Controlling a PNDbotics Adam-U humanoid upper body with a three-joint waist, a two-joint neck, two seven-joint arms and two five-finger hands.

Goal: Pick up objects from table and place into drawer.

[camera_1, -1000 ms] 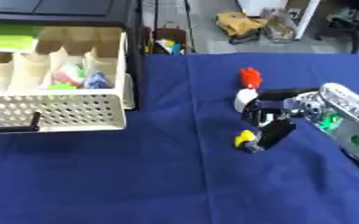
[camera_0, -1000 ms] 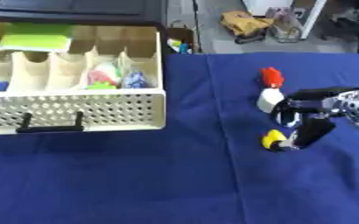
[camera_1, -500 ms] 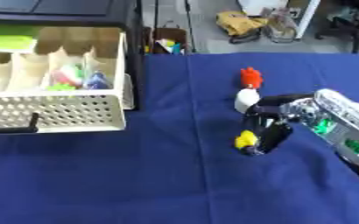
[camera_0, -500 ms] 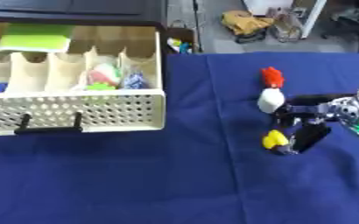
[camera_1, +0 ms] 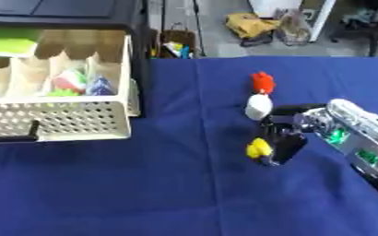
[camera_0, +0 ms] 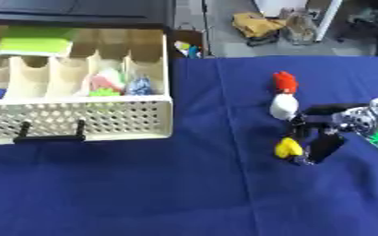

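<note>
On the bench's (camera_0: 184, 193) right side, the right hand (camera_0: 325, 133) reaches in low, fingers (camera_0: 320, 150) curled down beside the yellow toy (camera_0: 287, 148), touching it; a clamp isn't clear.

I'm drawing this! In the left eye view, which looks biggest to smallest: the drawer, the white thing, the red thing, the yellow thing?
1. Drawer, by far.
2. White thing.
3. Red thing and yellow thing look alike; too close to rank.

One drawer (camera_0: 79, 124), one red piece (camera_0: 284, 81), one white piece (camera_0: 283, 106), one yellow piece (camera_0: 287, 148).
</note>
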